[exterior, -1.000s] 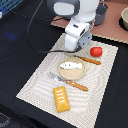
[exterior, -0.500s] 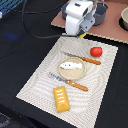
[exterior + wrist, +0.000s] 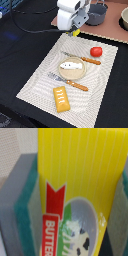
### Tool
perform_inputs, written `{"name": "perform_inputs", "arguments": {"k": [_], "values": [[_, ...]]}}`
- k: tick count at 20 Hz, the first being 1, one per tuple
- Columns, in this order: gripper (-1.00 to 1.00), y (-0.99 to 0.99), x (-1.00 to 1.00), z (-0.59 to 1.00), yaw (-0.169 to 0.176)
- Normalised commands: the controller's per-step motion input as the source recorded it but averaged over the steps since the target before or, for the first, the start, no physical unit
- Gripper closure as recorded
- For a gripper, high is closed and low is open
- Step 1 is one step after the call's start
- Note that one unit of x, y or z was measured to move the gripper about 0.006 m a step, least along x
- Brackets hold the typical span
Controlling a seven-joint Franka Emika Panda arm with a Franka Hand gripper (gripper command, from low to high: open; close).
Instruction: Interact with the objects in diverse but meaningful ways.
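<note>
On the dark table, a pale striped placemat (image 3: 35, 82) is the largest thing, and the arm's white gripper (image 3: 76, 31) hangs above its far edge, high in the exterior view. Between the fingers (image 3: 22, 203) sits the yellow butter packet (image 3: 75, 193): the wrist view shows its red label and its long axis running crosswise to the fingers, a grey-and-green pad pressed against each broad side, so the gripper is clamped on it; only a yellow tip (image 3: 75, 33) shows below the hand from outside. Any set-down therefore goes downward and toward the mat, where free cloth lies near the bread loaf (image 3: 61, 98). Smaller things lie mid-mat: a white fish (image 3: 70, 65) on a round plate (image 3: 72, 74), and a red tomato (image 3: 96, 51) toward the exterior view's right.
</note>
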Motion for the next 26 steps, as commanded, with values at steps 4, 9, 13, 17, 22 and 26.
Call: {"name": "perform_inputs", "arguments": {"k": [4, 9, 13, 17, 22, 26], "values": [[1.0, -0.79, -0.44, -0.1, 0.0], [1.0, -0.8, -0.43, -0.12, 0.0], [1.0, -0.8, -0.42, -0.14, 0.0], [1.0, -0.67, -0.31, -0.29, 0.0], [1.0, -0.36, -0.37, -0.55, 0.0], [1.0, -0.14, -0.26, -0.51, 0.0]]}}
